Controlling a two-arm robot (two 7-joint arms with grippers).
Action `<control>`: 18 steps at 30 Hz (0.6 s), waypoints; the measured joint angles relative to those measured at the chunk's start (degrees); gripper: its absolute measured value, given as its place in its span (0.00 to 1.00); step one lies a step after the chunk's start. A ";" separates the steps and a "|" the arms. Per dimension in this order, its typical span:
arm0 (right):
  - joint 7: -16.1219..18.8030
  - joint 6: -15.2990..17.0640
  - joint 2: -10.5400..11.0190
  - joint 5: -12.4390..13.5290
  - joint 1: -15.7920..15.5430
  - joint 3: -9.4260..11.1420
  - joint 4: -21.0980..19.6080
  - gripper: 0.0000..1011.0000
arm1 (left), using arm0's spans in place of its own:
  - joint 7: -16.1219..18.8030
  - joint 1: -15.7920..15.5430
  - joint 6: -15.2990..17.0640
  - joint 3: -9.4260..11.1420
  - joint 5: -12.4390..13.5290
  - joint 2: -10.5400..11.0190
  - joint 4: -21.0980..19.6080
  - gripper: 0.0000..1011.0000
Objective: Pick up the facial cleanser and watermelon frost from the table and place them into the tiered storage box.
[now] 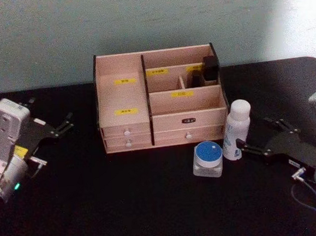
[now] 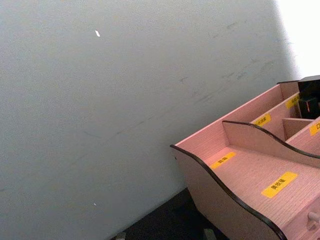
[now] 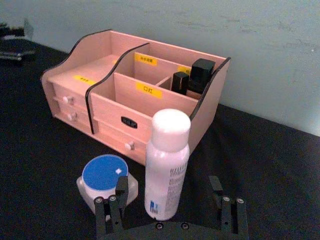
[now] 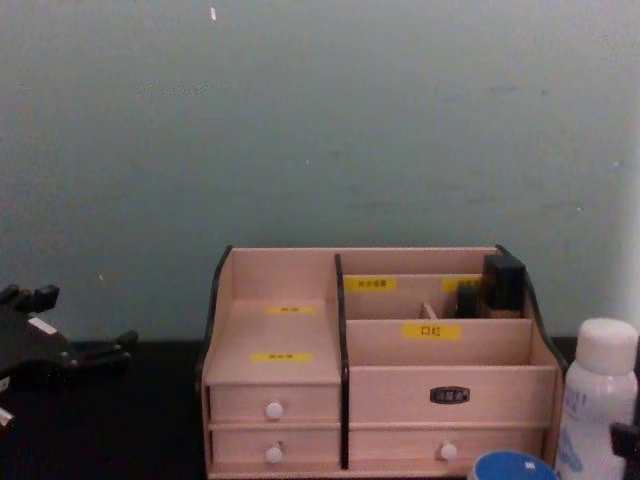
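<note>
The facial cleanser [image 1: 237, 128] stands upright on the black table [image 1: 127, 213], just in front of the right end of the tiered storage box [image 1: 121, 99]. The watermelon frost [image 1: 208, 159] sits just beside it, to its left and nearer the robot, blue lid up.

The right gripper [image 1: 254, 133] lies low at the bottle. The right wrist view gives what the head view does not: the fingers [image 3: 118, 189] are spread wide, the cleanser [image 3: 167, 165] stands between them, and I see no pad pressing on it. There the jar [image 3: 105, 180] is outside the left finger.

From the chest view the bottle [image 4: 597, 400] rises at the box's right edge [image 4: 280, 330], and the jar's lid [image 4: 510, 468] just peeks in below.

Small dark bottles [image 3: 200, 75] stand in the rear right compartment. One yellow label [image 3: 148, 90] reads 口红 — the others, and the bottle's pale blue print, are too small to read.

The left gripper [image 1: 69, 120] hovers well left of the box. It is spread wide open. Its wrist view looks along the box's left wall [image 2: 225, 200] and two more yellow labels [image 2: 280, 184].
</note>
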 joint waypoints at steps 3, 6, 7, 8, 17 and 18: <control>-0.03 0.43 -1.85 -0.02 1.14 -0.25 1.31 0.99 | 0.00 0.00 0.00 0.00 0.00 0.00 0.00 0.99; 0.05 0.52 -3.38 -0.38 2.36 -0.59 2.60 0.99 | 0.00 0.00 0.00 0.00 0.00 0.00 0.00 0.99; 0.26 0.53 -4.10 -0.73 3.03 -0.78 3.36 0.99 | 0.00 0.00 0.00 0.00 0.00 0.00 0.00 0.99; 0.38 0.53 -4.42 -0.89 3.35 -0.86 3.75 0.99 | 0.00 0.00 0.00 0.00 0.00 0.00 0.00 0.99; 2.07 0.49 -7.16 -2.57 6.31 -1.31 7.28 0.99 | 0.00 0.00 0.00 0.00 0.00 0.00 0.00 0.99; 2.16 0.49 -7.35 -2.67 6.48 -1.32 7.54 0.99 | 0.00 0.00 0.00 0.00 0.00 0.00 0.00 0.99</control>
